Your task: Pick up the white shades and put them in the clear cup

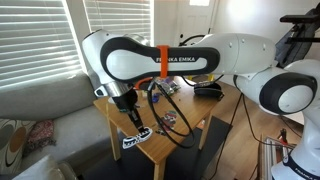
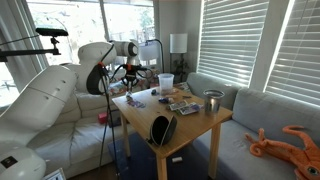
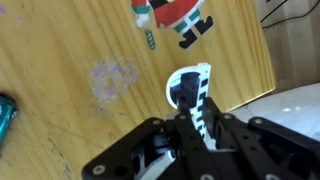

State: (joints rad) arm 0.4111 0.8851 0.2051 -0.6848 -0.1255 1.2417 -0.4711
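In the wrist view my gripper (image 3: 203,128) is opening around the white shades (image 3: 190,88). One dark lens and a black-and-white striped arm stick out past the fingertips, above the wooden table (image 3: 70,50). In an exterior view the gripper (image 1: 133,122) hangs over the table's near corner with the shades (image 1: 134,141) dangling below it. The clear cup (image 2: 165,80) stands at the far side of the table in an exterior view, to the right of the gripper (image 2: 130,76). It is not in the wrist view.
A red-patterned item (image 3: 176,14) lies on the table ahead of the shades, and a teal object (image 3: 5,112) shows at the left edge. A shiny metal cup (image 2: 212,101) and a dark rounded object (image 2: 162,128) stand on the table. Sofas flank the table.
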